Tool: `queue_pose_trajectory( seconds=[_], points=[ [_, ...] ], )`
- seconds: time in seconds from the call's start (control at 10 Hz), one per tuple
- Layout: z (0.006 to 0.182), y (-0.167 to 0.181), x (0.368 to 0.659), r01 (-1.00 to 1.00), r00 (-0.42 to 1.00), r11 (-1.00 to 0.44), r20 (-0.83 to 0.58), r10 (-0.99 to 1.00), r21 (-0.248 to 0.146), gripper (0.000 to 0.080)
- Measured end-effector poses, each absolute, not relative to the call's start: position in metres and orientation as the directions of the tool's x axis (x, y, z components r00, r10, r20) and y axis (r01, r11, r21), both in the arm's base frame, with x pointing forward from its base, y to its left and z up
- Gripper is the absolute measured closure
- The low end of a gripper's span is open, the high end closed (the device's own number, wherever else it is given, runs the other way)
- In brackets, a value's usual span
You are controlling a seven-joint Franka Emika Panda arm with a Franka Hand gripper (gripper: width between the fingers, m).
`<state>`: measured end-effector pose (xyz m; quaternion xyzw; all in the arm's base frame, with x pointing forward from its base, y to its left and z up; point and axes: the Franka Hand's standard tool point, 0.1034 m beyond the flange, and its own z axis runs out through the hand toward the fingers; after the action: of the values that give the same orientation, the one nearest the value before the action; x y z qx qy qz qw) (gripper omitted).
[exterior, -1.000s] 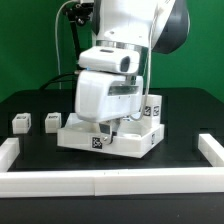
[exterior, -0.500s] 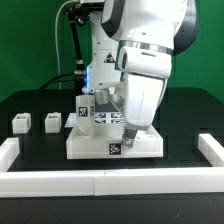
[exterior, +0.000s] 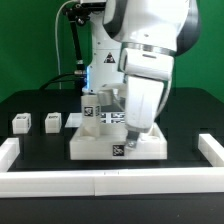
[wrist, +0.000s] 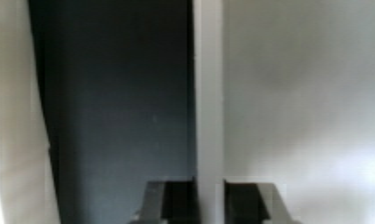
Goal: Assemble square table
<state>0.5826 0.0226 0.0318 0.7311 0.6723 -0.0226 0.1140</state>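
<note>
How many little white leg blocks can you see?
3. Two small white leg blocks sit side by side on the black table at the exterior view's left; a third leg block stands on the large white square slab. Another may hide behind the arm.

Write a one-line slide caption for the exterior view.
Franka arm leans over the white square tabletop; two loose leg blocks lie at the exterior view's left.

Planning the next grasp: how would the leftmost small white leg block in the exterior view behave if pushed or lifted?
Likely stiff: the leg block looks like hard, square-edged plastic. Probably slides rather than rolls, being boxy and flat on the black table. Probably light, dwarfed by the slab.
</note>
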Motion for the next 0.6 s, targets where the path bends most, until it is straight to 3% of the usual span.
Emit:
queue_pose_trajectory(
  seconds=[0.2,0.6],
  points=[
    [0.035,0.035,0.607,0.99,0.053,-0.027,-0.182,0.982,0.141,0.0738],
    [0.035,0.034,0.607,0.989,0.061,-0.036,-0.181,0.982,0.14,0.0738]
  ],
)
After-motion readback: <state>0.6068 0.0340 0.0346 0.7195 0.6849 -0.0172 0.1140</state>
